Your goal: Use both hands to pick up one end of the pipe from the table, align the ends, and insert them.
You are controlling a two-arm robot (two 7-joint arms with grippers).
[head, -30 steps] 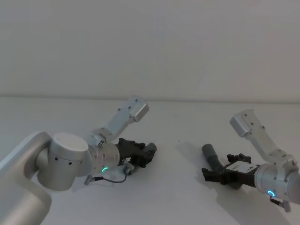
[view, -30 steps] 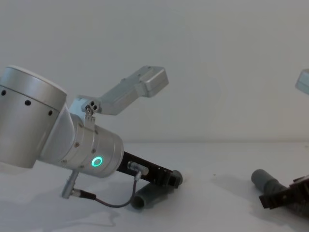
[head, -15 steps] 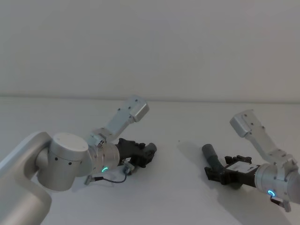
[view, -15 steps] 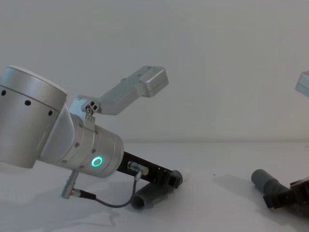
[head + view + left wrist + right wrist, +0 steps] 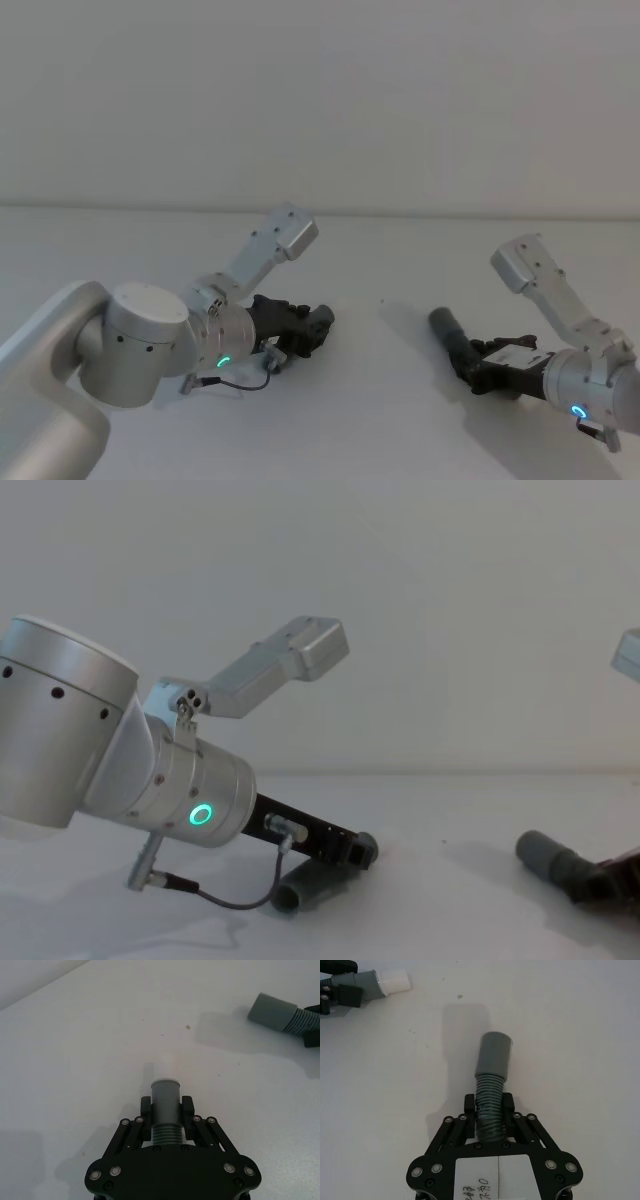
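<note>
Since a second ago my right gripper (image 5: 489, 1105) has closed on the ribbed hose (image 5: 488, 1091). Its black fingers (image 5: 470, 1105), which stood spread beside the hose before, are now pinching the ribbed section from both sides just behind the cuff (image 5: 494, 1055). The left arm has not shifted.

The smooth grey cuff sticks out past the right fingertips and points away from the gripper, toward the table's (image 5: 380, 420) middle. From the chest camera it sits low over the white surface at the right. I cannot tell whether it touches.

The second pipe piece (image 5: 165, 1092) is a grey tube with a few ribs near the fingers and a smooth end. It is clamped in my left gripper (image 5: 166, 1106), one finger pressed on each side. From the right wrist camera its tip looks pale. In the chest view this tube (image 5: 312, 887) lies low under the left gripper (image 5: 360, 848), slanting down toward the table.

On the head camera, the left gripper (image 5: 315, 325) is left of centre and the right gripper (image 5: 478, 362) is well to the right. The two pipe ends are well apart, with bare table between them. The left wrist shows a green ring light, the right a blue one.
</note>
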